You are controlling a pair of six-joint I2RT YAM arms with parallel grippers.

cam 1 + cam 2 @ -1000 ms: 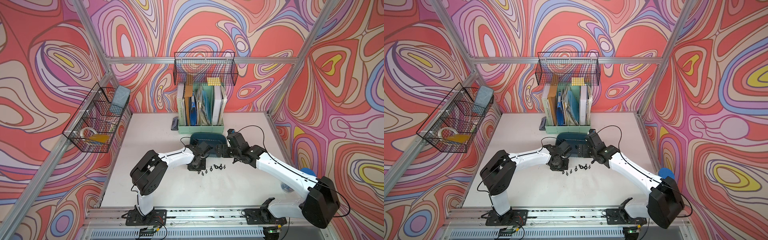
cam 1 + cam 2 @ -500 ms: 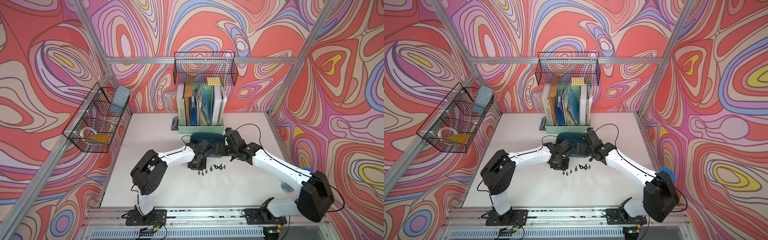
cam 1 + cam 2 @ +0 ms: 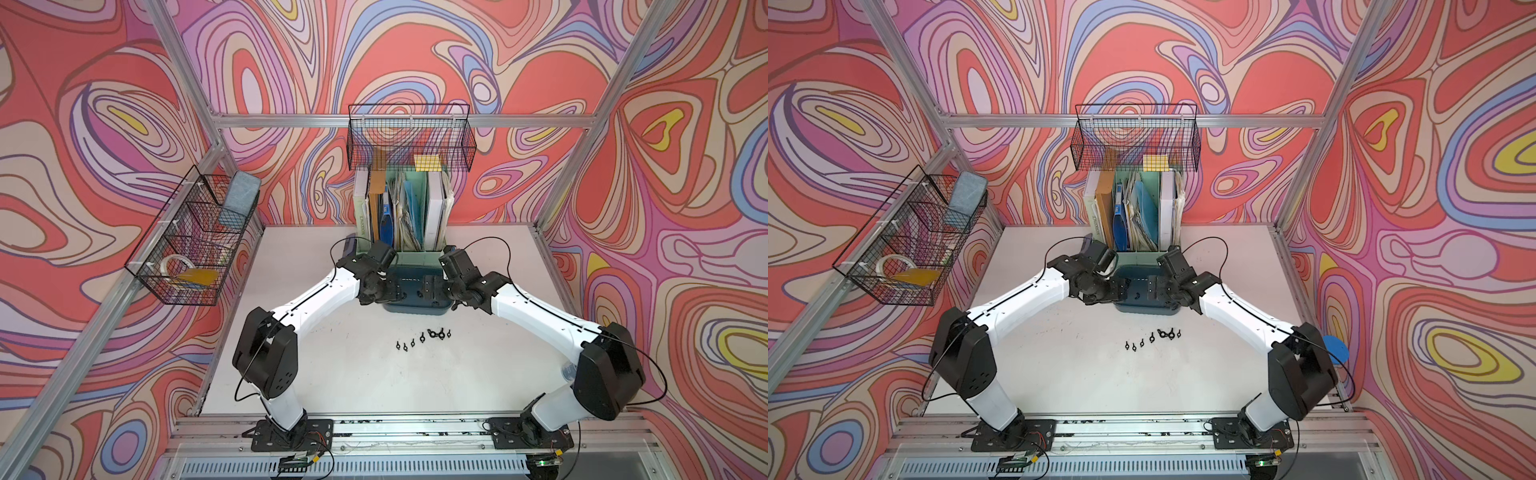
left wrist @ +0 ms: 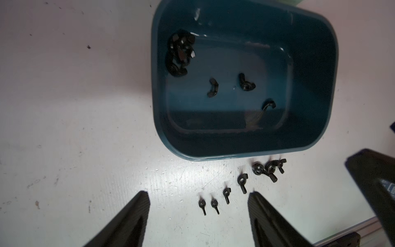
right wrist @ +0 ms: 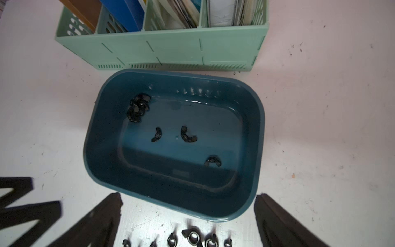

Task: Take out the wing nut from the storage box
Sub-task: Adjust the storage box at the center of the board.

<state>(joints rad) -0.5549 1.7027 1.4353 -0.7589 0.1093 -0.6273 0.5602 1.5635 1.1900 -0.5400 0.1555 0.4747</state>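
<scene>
Both pincers are seen spread wide, nothing pinched: left pincer (image 4: 198,193), right pincer (image 5: 189,195). The storage box (image 5: 261,136) is found below and between the two, with the file holder (image 5: 171,51) just beyond it from the right pincer. Wing nuts are left inside: a clump (image 5: 139,108) packed into one corner, three loose nuts (image 5: 188,134) spread on the floor. A row of nuts (image 4: 241,181) already out is laid on the worktop (image 4: 64,107), close below the left pincer, outside the box.

Risks, as judged:
- Two arms are crowded over one small box; fingers could be clashed if both are lowered together.
- The clump is set tight against the wall; a finger could be jammed on the rim, or several nuts could be lifted at once and dropped.
- Loose nuts lie on a glossy floor; they could be skidded away instead of pinched.
- The box could be shoved or tipped by a caught finger.
- The row could be scattered by a low sweep.
</scene>
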